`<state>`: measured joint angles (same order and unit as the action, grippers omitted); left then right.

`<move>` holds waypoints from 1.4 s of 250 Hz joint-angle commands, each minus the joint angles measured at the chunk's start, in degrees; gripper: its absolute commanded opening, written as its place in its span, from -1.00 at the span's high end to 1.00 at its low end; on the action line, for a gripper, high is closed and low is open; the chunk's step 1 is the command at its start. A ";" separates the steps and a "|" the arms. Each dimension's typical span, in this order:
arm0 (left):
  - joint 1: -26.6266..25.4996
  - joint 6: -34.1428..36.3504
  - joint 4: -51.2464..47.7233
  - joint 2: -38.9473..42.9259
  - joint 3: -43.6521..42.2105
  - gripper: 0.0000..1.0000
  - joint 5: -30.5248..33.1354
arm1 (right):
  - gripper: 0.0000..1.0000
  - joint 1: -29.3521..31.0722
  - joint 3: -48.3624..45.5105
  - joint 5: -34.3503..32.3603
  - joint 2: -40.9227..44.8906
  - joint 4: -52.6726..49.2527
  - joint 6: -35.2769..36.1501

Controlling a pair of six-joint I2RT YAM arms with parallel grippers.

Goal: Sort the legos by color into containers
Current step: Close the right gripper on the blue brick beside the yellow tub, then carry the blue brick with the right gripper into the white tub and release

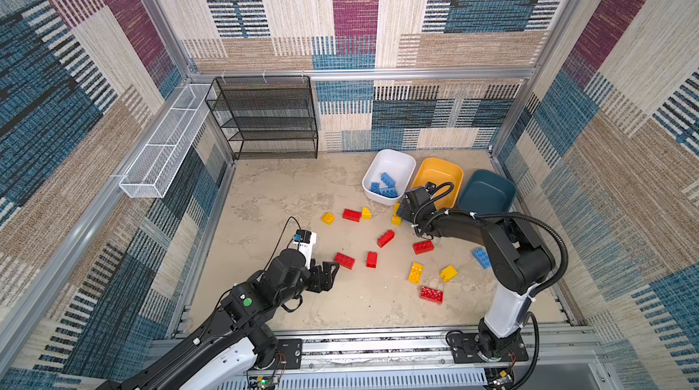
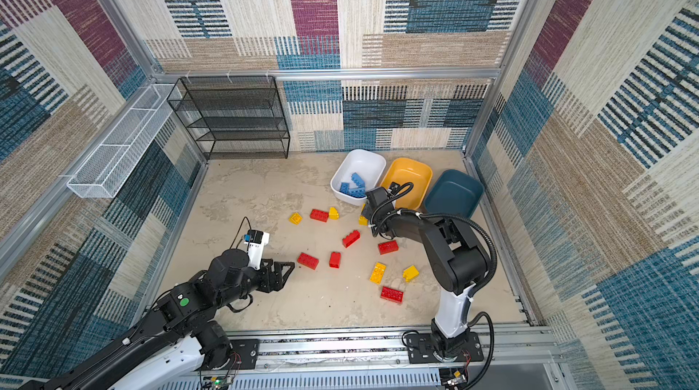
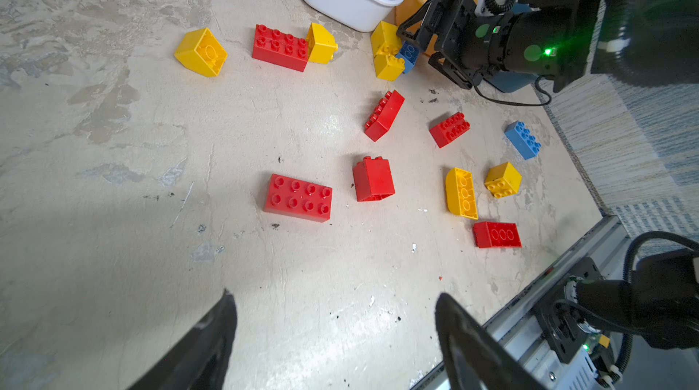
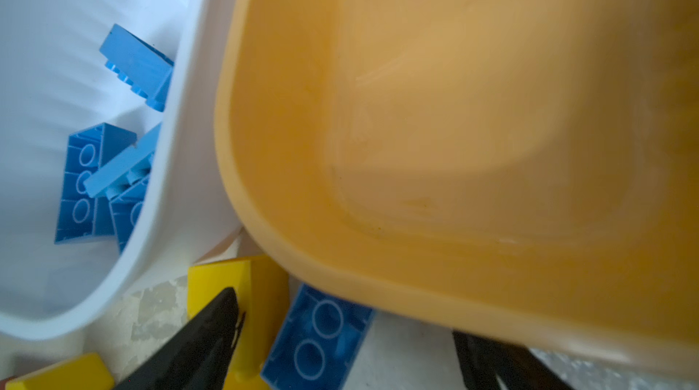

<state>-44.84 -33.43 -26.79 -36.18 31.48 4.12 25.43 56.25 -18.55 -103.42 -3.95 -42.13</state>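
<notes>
My left pincer (image 3: 336, 312) hangs wide open and empty over the mottled, stone-like counter (image 1: 272, 195), just short of a glossy red brick (image 3: 298, 198) with eight studs. My right pincer (image 4: 344, 327) is spread wide too and grips nothing. Its wrist view shows a blue brick (image 4: 314, 331) lying underside-up between the fingers, beside a yellow brick (image 4: 227, 274), under the rim of the smooth yellow-orange tub (image 4: 454, 104). In both top views my arm hides that blue brick. Studded blue legos (image 1: 386, 186) lie in the white tub (image 1: 397, 163). The teal tub (image 1: 488, 191) ends the row.
</notes>
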 commanded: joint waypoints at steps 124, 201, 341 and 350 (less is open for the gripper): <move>0.06 -0.69 -0.10 0.28 0.52 -0.66 0.38 | -0.79 0.05 1.50 -1.92 -0.73 -4.59 1.29; 0.02 -0.67 0.30 -0.24 0.40 -0.65 0.61 | -0.51 0.05 0.56 -0.34 -1.40 -3.69 2.87; 0.06 -0.50 1.08 -3.62 2.62 -0.64 0.18 | 0.44 0.05 -11.98 3.01 10.93 -2.54 8.46; 0.02 -0.53 1.04 -3.62 2.70 -0.64 0.35 | 0.44 0.06 -12.56 3.20 11.83 -2.68 8.94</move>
<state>-44.88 -33.87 -26.61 -39.66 33.28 4.27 25.47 45.21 -16.40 -94.21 -5.02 -35.44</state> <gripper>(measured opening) 0.821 0.283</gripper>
